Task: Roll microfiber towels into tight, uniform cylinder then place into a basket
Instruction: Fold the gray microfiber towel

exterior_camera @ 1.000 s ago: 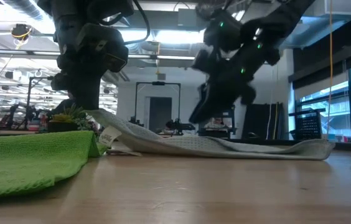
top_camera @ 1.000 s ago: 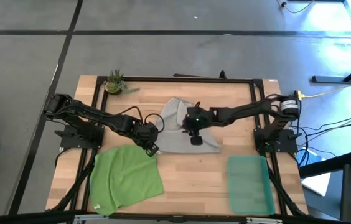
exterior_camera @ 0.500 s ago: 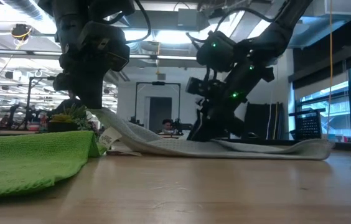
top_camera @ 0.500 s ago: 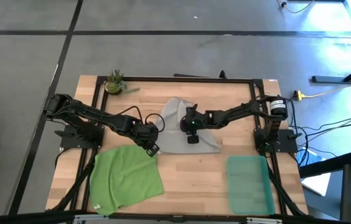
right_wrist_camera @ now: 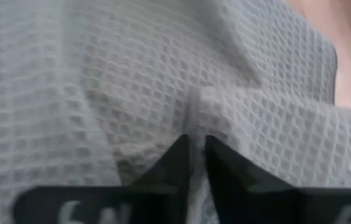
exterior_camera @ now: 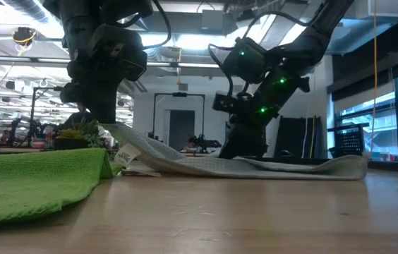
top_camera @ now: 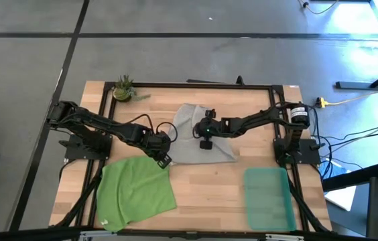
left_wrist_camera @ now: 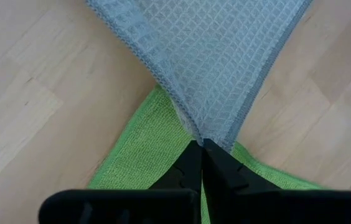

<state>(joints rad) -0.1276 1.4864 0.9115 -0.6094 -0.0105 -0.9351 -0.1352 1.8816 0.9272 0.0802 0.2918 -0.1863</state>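
The light grey waffle-weave microfiber towel (top_camera: 199, 134) lies mostly flat in the middle of the wooden table (top_camera: 209, 184), not rolled yet. The left gripper (left_wrist_camera: 201, 148) is clenched on the towel's near-left corner, just above the bright green microfiber towel (top_camera: 135, 191) that lies beside it. The right gripper (right_wrist_camera: 196, 149) has its tips pressed into the middle of the grey towel and pinches a small fold of it. I judge this is the straightening before rolling; next, the right should pull the cloth flat and let go while the left holds its corner. The translucent teal plastic basket (top_camera: 268, 197) waits well apart from the grey towel, near the right front corner.

Right hand (top_camera: 205, 129) descended, pinching the grey towel (top_camera: 219, 149).
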